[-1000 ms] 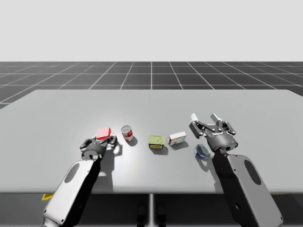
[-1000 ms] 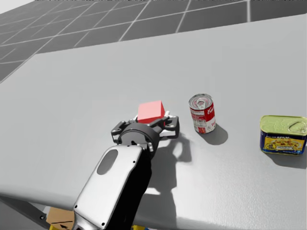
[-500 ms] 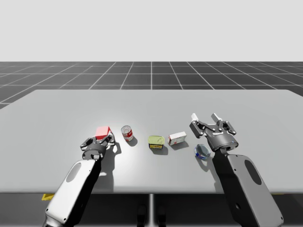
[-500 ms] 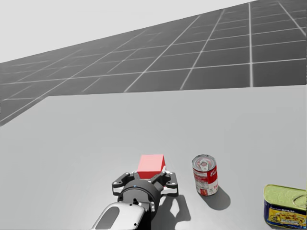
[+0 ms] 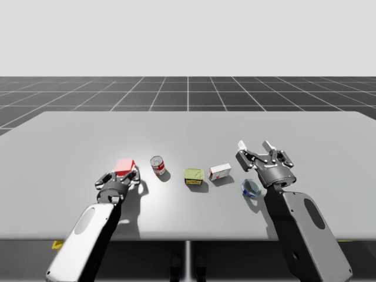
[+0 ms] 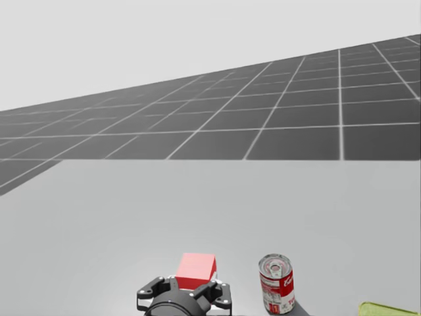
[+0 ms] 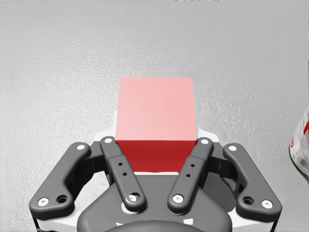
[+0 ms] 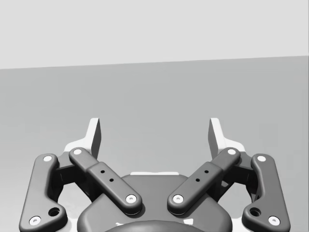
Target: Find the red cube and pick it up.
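The cube (image 7: 155, 113) is recorded as plain red. The round can (image 5: 157, 165) is marked red and white, silver-topped. The table (image 5: 188, 129) is noted as uniform grey; the floor (image 5: 188, 91) is gridded dark.

The red-and-white can (image 6: 276, 284) carries a printed label, and white script lettering on it can be made out.

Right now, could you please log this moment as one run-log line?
left gripper: shut on red cube | right gripper: open, holding nothing | lift: cannot tell
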{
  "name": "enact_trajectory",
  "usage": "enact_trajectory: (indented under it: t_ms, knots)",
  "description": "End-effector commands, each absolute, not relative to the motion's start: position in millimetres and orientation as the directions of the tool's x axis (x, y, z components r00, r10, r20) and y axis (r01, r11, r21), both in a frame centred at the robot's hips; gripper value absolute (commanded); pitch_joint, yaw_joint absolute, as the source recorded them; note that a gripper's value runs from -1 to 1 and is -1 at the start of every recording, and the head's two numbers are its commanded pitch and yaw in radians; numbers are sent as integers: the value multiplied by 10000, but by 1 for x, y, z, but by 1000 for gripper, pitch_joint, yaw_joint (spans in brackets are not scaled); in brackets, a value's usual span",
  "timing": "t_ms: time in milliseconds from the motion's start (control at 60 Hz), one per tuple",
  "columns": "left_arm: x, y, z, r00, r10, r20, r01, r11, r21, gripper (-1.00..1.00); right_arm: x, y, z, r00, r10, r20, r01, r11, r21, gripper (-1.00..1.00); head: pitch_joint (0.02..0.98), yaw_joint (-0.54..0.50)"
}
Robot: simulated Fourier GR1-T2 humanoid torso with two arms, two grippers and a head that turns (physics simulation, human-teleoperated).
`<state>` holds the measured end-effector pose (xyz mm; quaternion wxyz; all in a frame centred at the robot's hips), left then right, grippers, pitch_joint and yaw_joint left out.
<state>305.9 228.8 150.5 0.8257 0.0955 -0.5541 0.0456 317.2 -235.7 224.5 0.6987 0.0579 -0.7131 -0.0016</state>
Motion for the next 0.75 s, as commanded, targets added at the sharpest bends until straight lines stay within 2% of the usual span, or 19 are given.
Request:
enact_trajectory:
  t_ms: [17,283,450,600,750]
  knots:
    - [306,222,181,3357,-1239,9338,-281,9895,1414,1000,318,-236,224,-166,-844,9963,-797,9934,828,-1000,437,399]
    - [311,227,236,2372,-2080,9489,-195,9756,2187,1000,318,-236,225,-218,-814,9964,-799,9936,794,-1000,432,395]
    - [315,235,267,1872,-2501,9499,-241,9656,2590,1000,319,-236,224,-236,-765,9968,-786,9941,744,-1000,429,392]
    - [317,239,291,1466,-2627,9537,-384,9618,2709,1000,319,-236,224,-235,-811,9964,-793,9937,790,-1000,428,393]
    - [314,240,323,787,-2712,9593,-410,9606,2749,1000,319,-237,224,-236,-817,9964,-801,9936,796,-1000,430,390]
